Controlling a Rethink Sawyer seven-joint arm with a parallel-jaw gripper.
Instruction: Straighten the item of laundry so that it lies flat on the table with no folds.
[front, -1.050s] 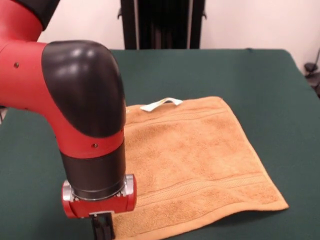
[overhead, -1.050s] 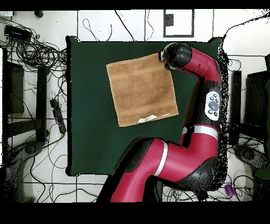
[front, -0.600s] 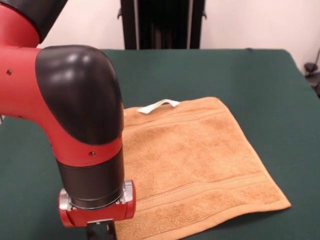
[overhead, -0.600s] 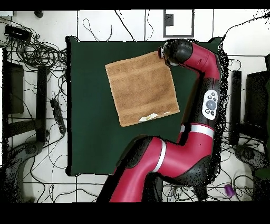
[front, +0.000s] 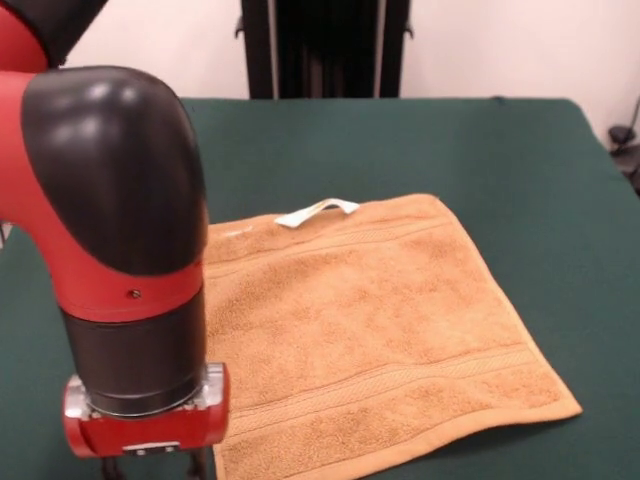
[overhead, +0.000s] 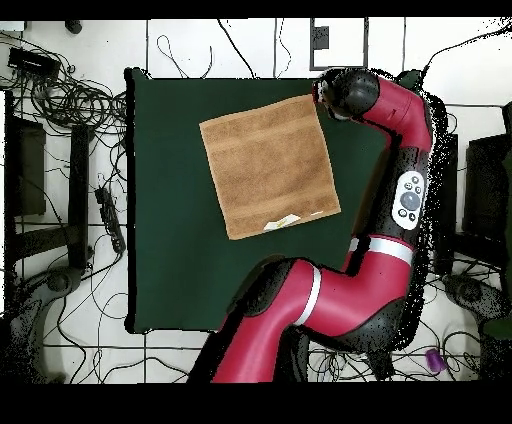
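Note:
The item of laundry, an orange-tan towel, lies spread flat on the dark green table, slightly turned against the table's edges. Its white tag loop sticks out from the far hem. My gripper hangs at the bottom edge of the front view, just left of the towel's near left corner. Its fingers look apart and hold nothing. In the overhead view the arm's wrist covers the gripper, just past the towel's upper right corner. The arm hides part of the towel's left edge in the front view.
A black stand rises behind the table's far edge. Cables and equipment lie on the floor around the table. Green cloth shows on all sides of the towel.
The arm has moved left in the front view, off the towel's near left corner. The towel shifted slightly a second ago and has since stayed put.

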